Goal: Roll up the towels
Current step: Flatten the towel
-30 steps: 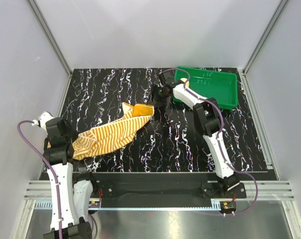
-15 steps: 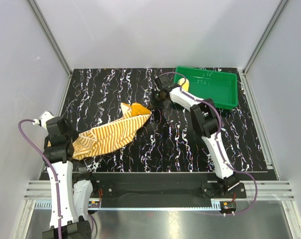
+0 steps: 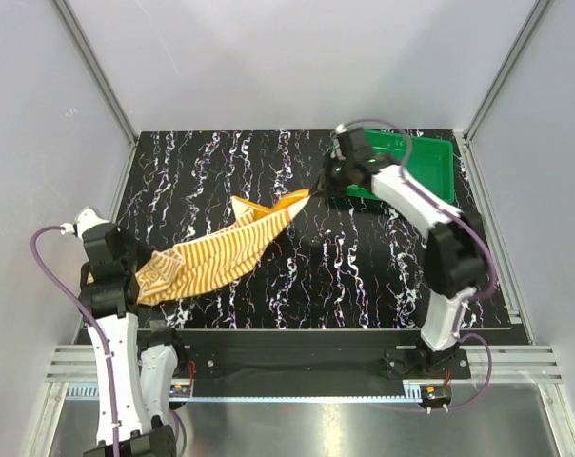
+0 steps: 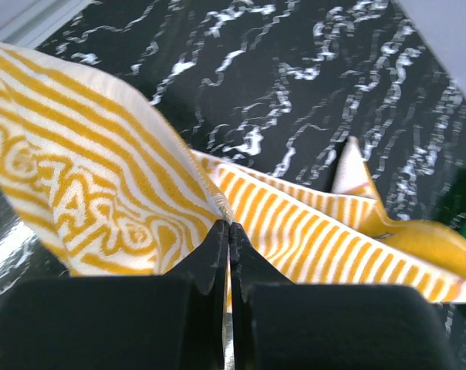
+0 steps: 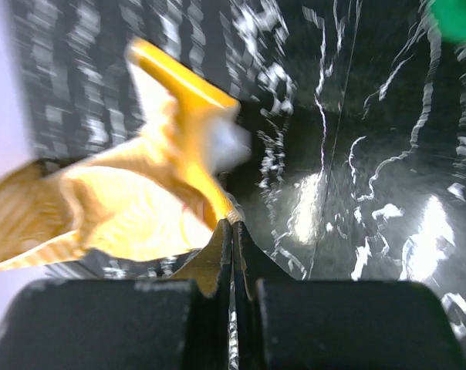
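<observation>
My left hand (image 4: 227,227) is down by the near left side of the table (image 3: 354,271), close to my own base. Its two fingers are pressed tight together, and a corner of the striped towel (image 3: 207,257) is pinched between them. At this end the towel has thin orange and cream lines and some curly marks on it. From my left hand the towel runs across the black table with white squiggles, going away from me and to the right. It is pulled into a long, thin shape, with a fold sticking up past the middle. At the far end the cloth looks plain yellow, and I cannot tell if that is the back of the same towel. My right hand (image 5: 231,225) is out there, reaching far across the table. Its fingers are squeezed together on the tip of that yellow end and hold it up off the table. Just behind my right hand is the green tray (image 3: 428,171), in the far right corner.
</observation>
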You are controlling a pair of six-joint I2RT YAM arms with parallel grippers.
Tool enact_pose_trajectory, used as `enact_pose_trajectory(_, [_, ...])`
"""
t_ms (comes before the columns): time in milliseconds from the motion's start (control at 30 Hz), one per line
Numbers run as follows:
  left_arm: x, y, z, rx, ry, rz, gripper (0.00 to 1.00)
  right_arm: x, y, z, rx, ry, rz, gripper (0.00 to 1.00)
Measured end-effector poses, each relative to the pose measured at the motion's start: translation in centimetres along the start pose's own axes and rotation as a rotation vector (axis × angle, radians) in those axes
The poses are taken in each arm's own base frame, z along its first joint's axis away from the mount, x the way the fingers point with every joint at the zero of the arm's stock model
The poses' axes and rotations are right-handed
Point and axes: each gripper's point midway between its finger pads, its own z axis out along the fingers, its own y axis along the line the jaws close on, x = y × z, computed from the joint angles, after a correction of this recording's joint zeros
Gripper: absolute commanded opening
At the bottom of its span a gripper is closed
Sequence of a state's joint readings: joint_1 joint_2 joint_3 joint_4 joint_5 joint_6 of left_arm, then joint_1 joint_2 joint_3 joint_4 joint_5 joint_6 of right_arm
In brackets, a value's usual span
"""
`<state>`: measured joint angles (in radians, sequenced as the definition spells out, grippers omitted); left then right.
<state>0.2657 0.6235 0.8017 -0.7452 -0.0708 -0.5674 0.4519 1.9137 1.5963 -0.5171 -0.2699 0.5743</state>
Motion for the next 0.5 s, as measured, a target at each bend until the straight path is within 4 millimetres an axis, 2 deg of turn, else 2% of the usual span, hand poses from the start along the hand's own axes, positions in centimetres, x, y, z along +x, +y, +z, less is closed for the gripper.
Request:
enact_pose_trajectory(133, [-1.3,-2.3,-0.6,0.076,0.013,-0.003,0.00,-2.8,1.5,-7.4,-0.063,-0.148,-0.003,0.00])
enact_pose_trajectory(233, [-2.3,-3.5,-0.9,0.112,0.010,-0.006,0.00,-3.1,1.1,-10.9,-0.075,-0.208,0.007,0.00])
enact_pose_trajectory(367, [-3.8,-5.7,-1.6,0.179,0.026,-0.007,0.00,-3.1,-0.8,-13.2,-0.046,-0.234,0.044,0.00])
enact_pose_trajectory(500, [-6.1,-9.6,-1.4,0.270,0.086,0.006,0.00,-4.0,-2.7,-14.5,0.000,-0.244,0.086,0.00])
